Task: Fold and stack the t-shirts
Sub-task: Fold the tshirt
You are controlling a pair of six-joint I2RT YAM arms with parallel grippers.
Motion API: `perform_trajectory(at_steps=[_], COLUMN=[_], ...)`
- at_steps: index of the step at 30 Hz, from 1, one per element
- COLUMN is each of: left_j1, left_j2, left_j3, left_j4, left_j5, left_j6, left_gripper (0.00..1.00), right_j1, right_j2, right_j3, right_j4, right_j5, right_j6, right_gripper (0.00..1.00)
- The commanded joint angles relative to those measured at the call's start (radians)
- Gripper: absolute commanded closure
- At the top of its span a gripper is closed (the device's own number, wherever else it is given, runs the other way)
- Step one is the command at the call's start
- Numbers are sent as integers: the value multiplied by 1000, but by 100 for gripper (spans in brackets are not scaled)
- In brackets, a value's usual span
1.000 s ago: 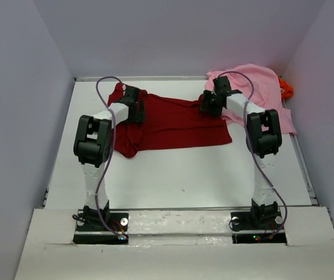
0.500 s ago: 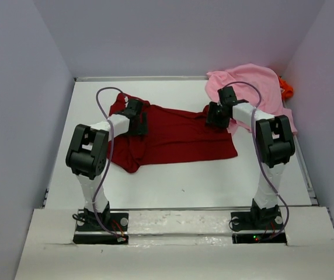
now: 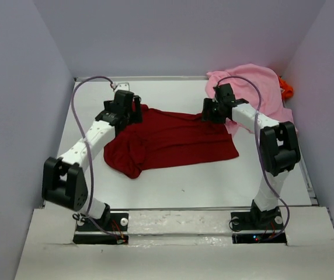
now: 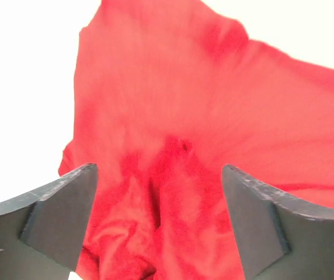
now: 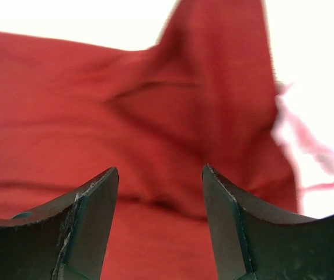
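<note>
The dark red t-shirt (image 3: 173, 137) lies spread across the middle of the table, its left part bunched. It fills the left wrist view (image 4: 214, 105) and the right wrist view (image 5: 68, 99). My left gripper (image 3: 135, 111) (image 4: 160, 170) hangs open over the shirt's rumpled back left corner, with nothing between its fingers. My right gripper (image 3: 206, 111) (image 5: 160, 169) is open over the back right corner, close to the pink cloth. The light pink t-shirt (image 3: 254, 81) is heaped at the back right. A bit of the orange t-shirt (image 3: 286, 89) shows behind it.
White walls close in the table at the left, the back and the right. A raised rail (image 3: 304, 163) runs along the right edge. The left arm's elbow (image 3: 62, 186) sits low at the front left. Bare white table (image 3: 178, 186) lies in front of the red shirt.
The left arm's elbow dropped down and out to the left, and its gripper rose. The right gripper rose a little. The red shirt now lies slightly nearer.
</note>
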Motion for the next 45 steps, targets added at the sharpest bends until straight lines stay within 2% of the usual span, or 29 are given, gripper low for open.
perform_trajectory(at_steps=[1, 6, 10, 19, 25, 30, 34, 40, 45], left_j1=[-11, -46, -150, -272, -409, -497, -549, -611, -614], left_j2=[-185, -283, -402, -492, -450, -438, -317, -142, -88], left_j3=[103, 68, -42, -27, -73, -174, -144, -75, -52], left_j4=[-24, -184, -234, -408, -524, -518, -577, -667, -693], left_j5=[-39, -26, 13, 30, -27, -18, -52, -237, -299], left_j6=[47, 28, -55, -150, -218, -265, -298, -405, -417], left_gripper=[2, 2, 2, 2, 2, 2, 2, 2, 4], right_j1=[60, 60, 60, 60, 60, 60, 60, 60, 60], right_j2=[-90, -58, -28, -12, -12, -21, -25, -35, -35], right_j3=[39, 51, 62, 74, 62, 53, 53, 47, 47], right_j4=[49, 38, 38, 36, 36, 38, 38, 38, 38], right_j5=[-5, 10, -6, -3, 4, 9, -3, -5, -13], right_j6=[-52, -43, -31, -25, -20, -17, -13, -17, -19], right_gripper=[35, 34, 35, 35, 35, 35, 35, 35, 35])
